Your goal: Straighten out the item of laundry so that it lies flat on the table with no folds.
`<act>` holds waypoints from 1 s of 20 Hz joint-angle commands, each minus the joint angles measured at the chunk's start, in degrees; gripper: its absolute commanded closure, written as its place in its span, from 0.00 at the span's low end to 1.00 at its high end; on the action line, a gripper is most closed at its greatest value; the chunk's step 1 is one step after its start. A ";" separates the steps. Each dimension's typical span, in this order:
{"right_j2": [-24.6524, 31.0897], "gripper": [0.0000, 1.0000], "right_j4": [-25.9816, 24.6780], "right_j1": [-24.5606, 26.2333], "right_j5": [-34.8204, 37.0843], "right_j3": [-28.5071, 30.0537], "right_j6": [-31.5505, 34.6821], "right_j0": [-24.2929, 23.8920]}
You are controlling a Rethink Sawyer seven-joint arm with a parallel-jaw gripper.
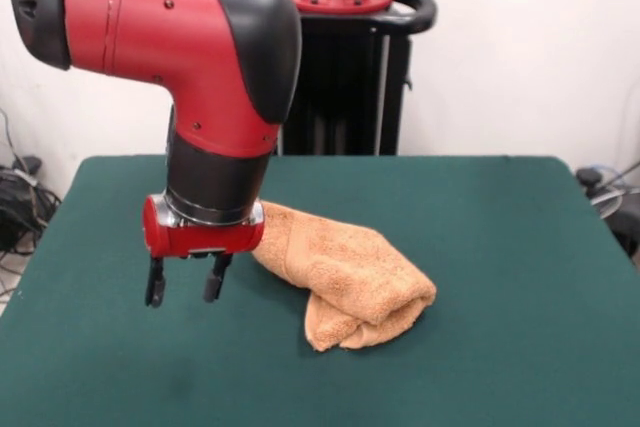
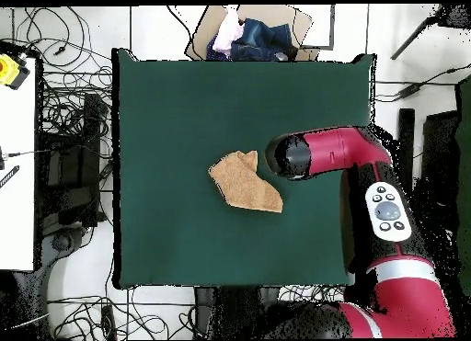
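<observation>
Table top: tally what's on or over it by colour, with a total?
Orange-tan: 1, the towel, bunched and folded.
Red and black: 1, the arm's end effector, fingers apart, empty, hanging beside the towel's end.
Dark green: 1, the table itself.
Total: 3.

White wall (image 1: 500, 47) behind; pale floor (image 2: 405, 29) w/ tangled cables (image 2: 64, 89), cardboard box (image 2: 253, 34) of clothes.

place: robotics lab | signs: red and black robot arm (image 1: 190, 67) on a pedestal (image 1: 345, 77), green felt surface (image 1: 500, 277), tangled cables (image 2: 69, 126) on white floor
</observation>
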 commanded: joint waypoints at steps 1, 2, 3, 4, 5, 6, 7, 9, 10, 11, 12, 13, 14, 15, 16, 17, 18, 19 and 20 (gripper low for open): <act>8.89 0.00 5.07 -2.03 3.77 8.70 -12.41 -3.12; 9.64 0.00 5.91 -1.98 4.61 9.16 -12.86 -3.69; 10.35 0.00 6.73 -1.89 5.26 9.62 -13.28 -4.30; 10.88 0.00 7.25 -1.75 5.97 9.79 -13.78 -4.76; 11.39 0.00 7.75 -1.59 6.28 10.04 -14.08 -5.24; 11.61 0.00 7.90 -1.46 6.45 10.04 -14.43 -5.49; 11.74 0.00 7.93 -1.38 6.54 10.06 -14.47 -5.61; 11.80 0.00 7.72 -1.19 6.59 9.80 -14.50 -5.70; 11.88 0.00 7.50 -1.07 6.56 9.69 -14.45 -5.75; 11.95 0.00 7.28 -0.95 6.52 9.58 -14.39 -5.80; 12.08 0.00 7.18 -0.85 6.42 9.55 -14.36 -5.93; 12.10 0.00 7.01 -0.83 6.29 9.63 -14.28 -5.98; 12.07 0.00 6.85 -0.78 6.15 9.59 -14.14 -5.95; 12.04 0.00 6.70 -0.72 6.01 9.55 -14.00 -5.91; 11.96 0.00 6.56 -0.76 6.01 9.48 -13.82 -5.78; 11.97 0.00 6.59 -0.86 6.04 9.58 -13.57 -5.71; 11.98 0.00 6.63 -0.96 6.25 9.55 -13.40 -5.62; 11.98 0.00 6.65 -0.95 6.29 9.50 -13.29 -5.55; 11.97 0.00 6.66 -0.95 6.34 9.45 -13.19 -5.48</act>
